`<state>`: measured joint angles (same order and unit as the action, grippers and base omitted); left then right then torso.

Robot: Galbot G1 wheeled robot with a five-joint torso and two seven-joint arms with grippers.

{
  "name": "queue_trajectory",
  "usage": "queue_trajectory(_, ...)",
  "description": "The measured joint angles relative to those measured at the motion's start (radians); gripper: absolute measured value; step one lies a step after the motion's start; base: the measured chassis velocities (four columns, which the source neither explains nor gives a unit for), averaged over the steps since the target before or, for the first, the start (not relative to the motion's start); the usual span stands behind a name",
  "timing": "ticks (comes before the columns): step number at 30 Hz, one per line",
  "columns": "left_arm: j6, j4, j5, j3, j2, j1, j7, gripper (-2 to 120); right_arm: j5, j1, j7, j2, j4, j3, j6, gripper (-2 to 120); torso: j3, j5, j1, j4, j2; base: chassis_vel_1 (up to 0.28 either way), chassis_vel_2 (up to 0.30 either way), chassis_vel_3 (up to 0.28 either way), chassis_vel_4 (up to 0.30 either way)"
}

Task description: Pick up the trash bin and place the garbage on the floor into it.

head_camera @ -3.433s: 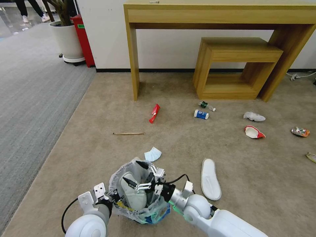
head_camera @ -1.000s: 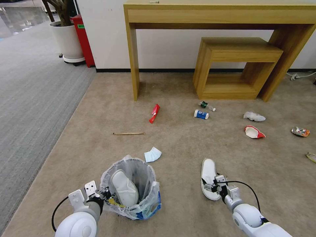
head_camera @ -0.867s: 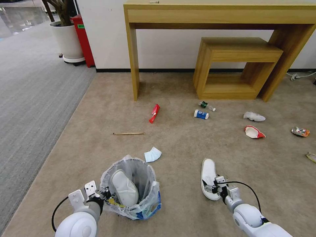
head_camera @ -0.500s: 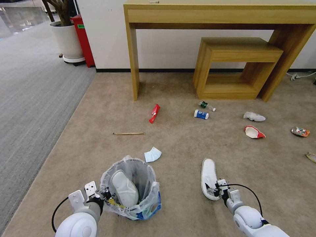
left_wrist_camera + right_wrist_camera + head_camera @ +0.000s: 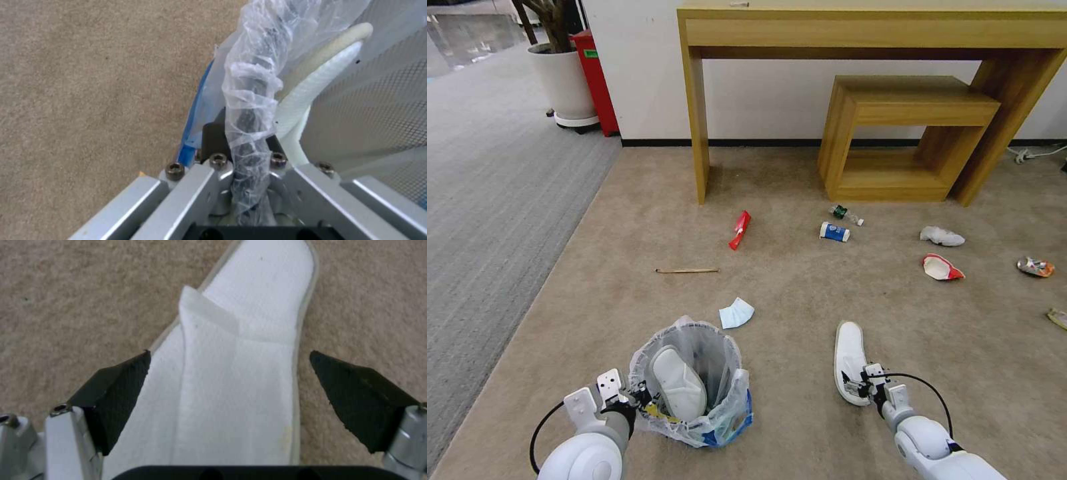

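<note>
Head view: the right gripper (image 5: pixel 856 388), which 3.4 s ago hung over the small round black trash bin lined with a crinkly translucent plastic bag (image 5: pixel 694 390) after leaving one white slipper (image 5: pixel 677 381) inside it, now sits at the near end of the second flat white slipper (image 5: pixel 850 357) lying on the beige short-pile carpet (image 5: pixel 800 293), at about 5 o'clock in the scene. Over the last second it has crept only slightly nearer that end. Right wrist view: the black fingertips (image 5: pixel 120 380) are spread, one on each side of the slipper (image 5: pixel 240 373), one touching its edge, the other apart; nothing is clenched yet. Left wrist view: the left gripper (image 5: pixel 247 166) is clamped on the bag-wrapped rim of the bin (image 5: pixel 253 100), holding it at about 7 o'clock. The change means one slipper is binned and the next grasp is being set up. Remaining litter lies farther out: a blue face mask (image 5: pixel 736 313) just beyond the bin, a thin wooden stick (image 5: pixel 687 271), a red wrapper (image 5: pixel 739 230), a blue-white cup (image 5: pixel 834 232), a tiny bottle (image 5: pixel 846 214), a white tissue (image 5: pixel 941 236), a red-white paper cup (image 5: pixel 942 267) and a crushed can (image 5: pixel 1035 267) toward 2 o'clock. Most of the task, by this judgement, is still ahead.
</note>
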<state>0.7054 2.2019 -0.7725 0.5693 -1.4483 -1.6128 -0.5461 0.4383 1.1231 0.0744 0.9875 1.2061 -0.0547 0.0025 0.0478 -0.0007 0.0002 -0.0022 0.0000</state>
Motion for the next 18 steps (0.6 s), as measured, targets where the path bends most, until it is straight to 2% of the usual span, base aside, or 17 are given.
queue_trajectory(18, -0.004, -0.012, -0.002, -0.004, -0.001, 0.01, 0.004, 0, -0.021, -0.036, -0.001, 0.023, -0.071, 0.008, 0.017, 86, 0.0, -0.0001, 0.0, -0.0001, 0.0, 0.0, 0.0, 0.0, 0.0)
